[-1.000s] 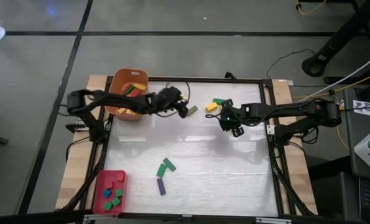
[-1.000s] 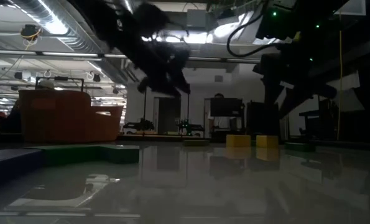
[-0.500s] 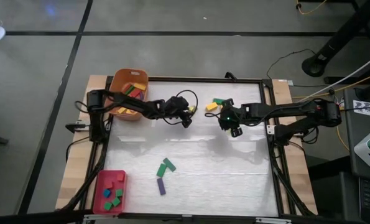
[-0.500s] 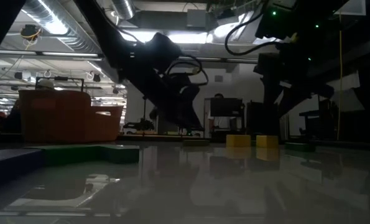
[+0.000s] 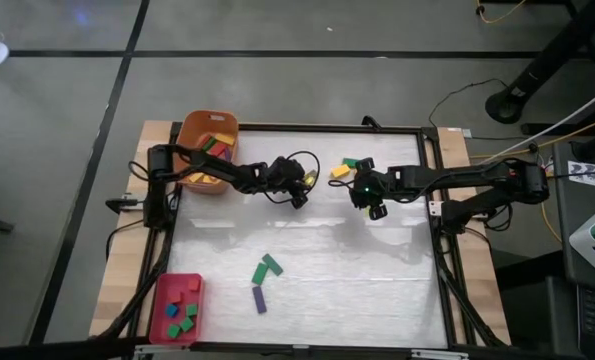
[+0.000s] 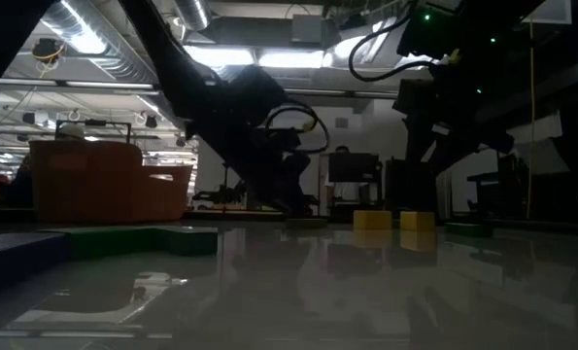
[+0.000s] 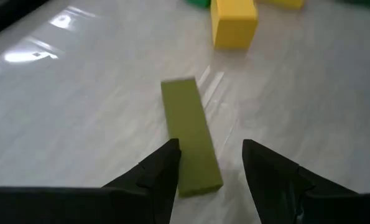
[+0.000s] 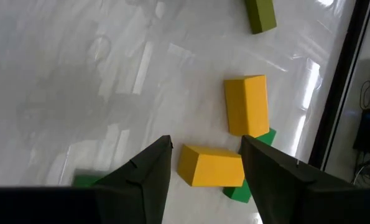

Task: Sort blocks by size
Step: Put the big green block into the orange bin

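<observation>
Left gripper [image 7: 206,171] is hovering open, straddling the olive bar [image 7: 189,143] (not gripping); right gripper [image 8: 203,165] is hanging open over a yellow block [image 8: 211,165].

No lettering, label, brand mark, number or sign can be read anywhere in these views.
</observation>
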Robot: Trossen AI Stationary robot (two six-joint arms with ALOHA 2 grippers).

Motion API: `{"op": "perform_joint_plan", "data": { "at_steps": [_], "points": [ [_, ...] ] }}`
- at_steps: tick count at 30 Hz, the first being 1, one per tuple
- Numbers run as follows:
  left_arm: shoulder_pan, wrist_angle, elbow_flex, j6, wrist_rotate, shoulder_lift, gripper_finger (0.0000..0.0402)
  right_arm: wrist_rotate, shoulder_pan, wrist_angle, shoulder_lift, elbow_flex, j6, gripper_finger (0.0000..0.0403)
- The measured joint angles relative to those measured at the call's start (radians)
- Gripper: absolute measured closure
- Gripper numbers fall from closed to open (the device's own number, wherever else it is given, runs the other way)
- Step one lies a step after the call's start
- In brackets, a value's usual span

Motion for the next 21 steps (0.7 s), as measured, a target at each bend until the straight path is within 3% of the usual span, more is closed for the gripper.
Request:
{"op": "perform_joint_plan", "data": {
  "at_steps": [21],
  "points": [
    [0.014,0.012,-0.001,0.018,-0.024,0.038,0.0237,0.001,0.0,0.001,0.0,0.0,0.0,0.0212]
  ]
}}
